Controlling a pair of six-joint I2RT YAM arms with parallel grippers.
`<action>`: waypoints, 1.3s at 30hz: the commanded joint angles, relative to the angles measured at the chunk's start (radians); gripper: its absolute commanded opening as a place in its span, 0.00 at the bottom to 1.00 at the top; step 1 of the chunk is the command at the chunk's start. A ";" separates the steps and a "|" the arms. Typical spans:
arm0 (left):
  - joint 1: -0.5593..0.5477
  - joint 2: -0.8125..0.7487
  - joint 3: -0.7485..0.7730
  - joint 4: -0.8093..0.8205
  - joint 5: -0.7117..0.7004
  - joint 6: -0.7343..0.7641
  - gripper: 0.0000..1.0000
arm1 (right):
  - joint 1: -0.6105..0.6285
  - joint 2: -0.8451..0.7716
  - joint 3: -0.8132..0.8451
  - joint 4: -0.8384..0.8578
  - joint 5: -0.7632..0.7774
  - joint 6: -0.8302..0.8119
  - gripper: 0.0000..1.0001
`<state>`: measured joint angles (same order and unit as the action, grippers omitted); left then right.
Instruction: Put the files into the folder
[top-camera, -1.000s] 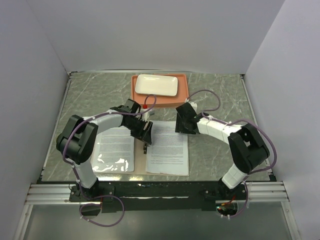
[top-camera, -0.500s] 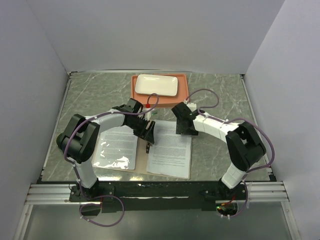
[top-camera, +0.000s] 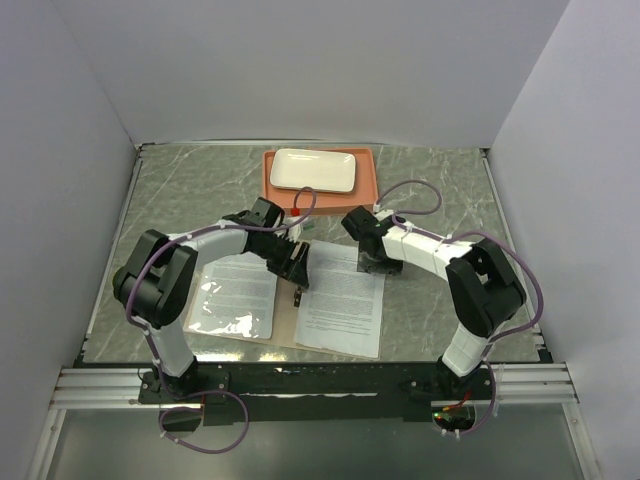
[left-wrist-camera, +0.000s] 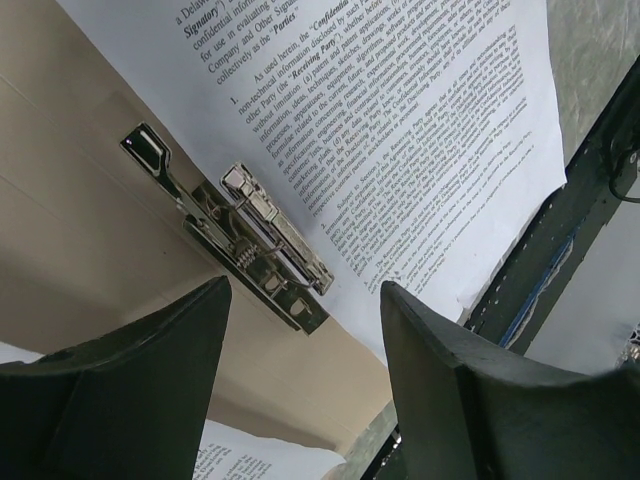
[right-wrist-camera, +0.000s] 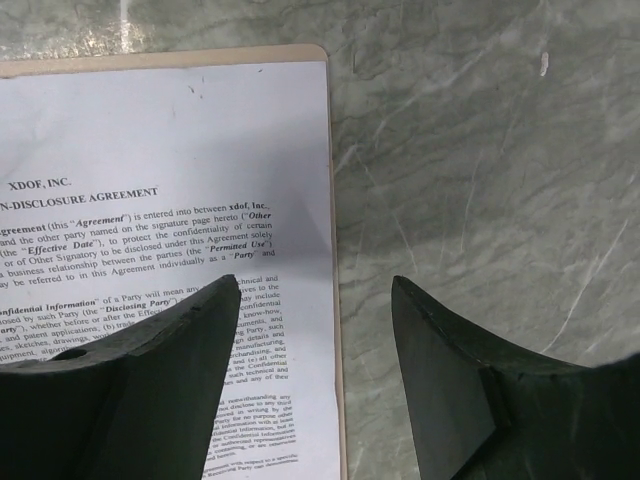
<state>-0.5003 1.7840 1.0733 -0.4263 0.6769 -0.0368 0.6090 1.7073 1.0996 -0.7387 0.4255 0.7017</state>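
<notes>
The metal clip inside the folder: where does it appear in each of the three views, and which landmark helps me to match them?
Top external: the clip is near the middle of the picture, on the folder, just left of the right sheet.
Left wrist: the clip lies aslant, left of centre, on the tan cardboard.
Right wrist: not in view.
Shared landmark: the right sheet, upper right in the left wrist view, left half in the right wrist view.
</notes>
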 joint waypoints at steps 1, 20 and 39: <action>0.011 -0.054 -0.010 0.026 0.041 0.026 0.68 | 0.014 -0.044 0.002 0.062 -0.008 -0.011 0.70; 0.011 -0.023 0.001 0.032 0.079 0.026 0.67 | 0.123 0.146 0.092 0.297 -0.263 0.041 0.30; 0.012 -0.020 0.019 0.006 0.075 0.026 0.67 | 0.112 0.120 0.043 0.351 -0.315 0.162 0.30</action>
<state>-0.4904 1.7794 1.0660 -0.4191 0.7227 -0.0364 0.7296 1.8660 1.1809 -0.4019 0.1059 0.8227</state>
